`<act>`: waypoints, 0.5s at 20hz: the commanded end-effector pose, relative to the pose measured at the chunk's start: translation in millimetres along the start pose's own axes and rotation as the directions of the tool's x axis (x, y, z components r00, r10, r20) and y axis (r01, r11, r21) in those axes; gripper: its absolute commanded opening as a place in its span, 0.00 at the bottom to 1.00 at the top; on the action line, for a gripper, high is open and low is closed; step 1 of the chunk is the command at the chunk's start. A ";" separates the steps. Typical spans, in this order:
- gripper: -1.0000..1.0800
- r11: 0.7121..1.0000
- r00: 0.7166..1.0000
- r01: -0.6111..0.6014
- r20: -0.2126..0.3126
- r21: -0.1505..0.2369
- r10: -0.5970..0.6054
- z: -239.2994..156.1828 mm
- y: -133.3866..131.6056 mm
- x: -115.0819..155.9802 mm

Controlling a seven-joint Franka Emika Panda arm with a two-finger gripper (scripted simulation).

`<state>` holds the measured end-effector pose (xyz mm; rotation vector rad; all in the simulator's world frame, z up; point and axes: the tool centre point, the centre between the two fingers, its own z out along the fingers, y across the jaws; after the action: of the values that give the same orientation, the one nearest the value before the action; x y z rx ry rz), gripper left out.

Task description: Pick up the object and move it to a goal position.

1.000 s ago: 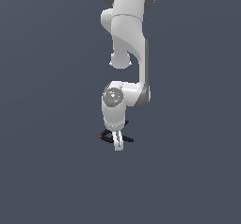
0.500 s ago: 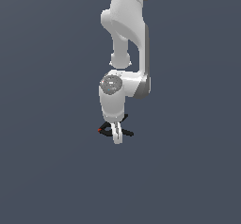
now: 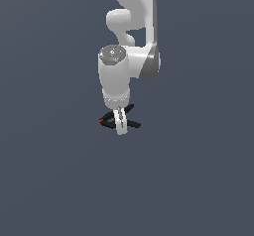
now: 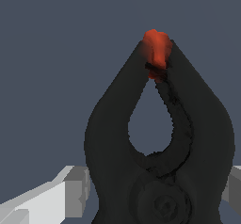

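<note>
The object [image 3: 107,120], a small black spring clamp with a red-tipped jaw, is held by my gripper [image 3: 120,127], which hangs straight down from the white arm. The fingers are shut on the clamp's middle, and its handles stick out toward the exterior view's right. Close up in the wrist view, the object [image 4: 113,138] fills the frame with its red tip farthest from the camera. A light grey finger [image 4: 56,199] shows on either side of its pivot. No goal marker is visible.
A plain dark grey surface [image 3: 198,180] surrounds the arm in every direction. No other objects or edges show in either view.
The gripper has risen steadily in the exterior view, and the clamp has gone up with it. The wrist has also swung nearer the camera.
</note>
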<state>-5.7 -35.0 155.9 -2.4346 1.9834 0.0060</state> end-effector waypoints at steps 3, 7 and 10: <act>0.00 1.000 1.000 -0.001 0.000 0.002 0.001 -47.3 14.8 1.1; 0.00 1.000 1.000 -0.001 -0.001 0.001 0.001 -91.4 28.6 2.3; 0.00 1.000 1.000 -0.002 -0.002 0.001 0.002 -126.0 39.1 3.1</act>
<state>-37.8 -44.6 263.6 -2.4338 1.9855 0.0052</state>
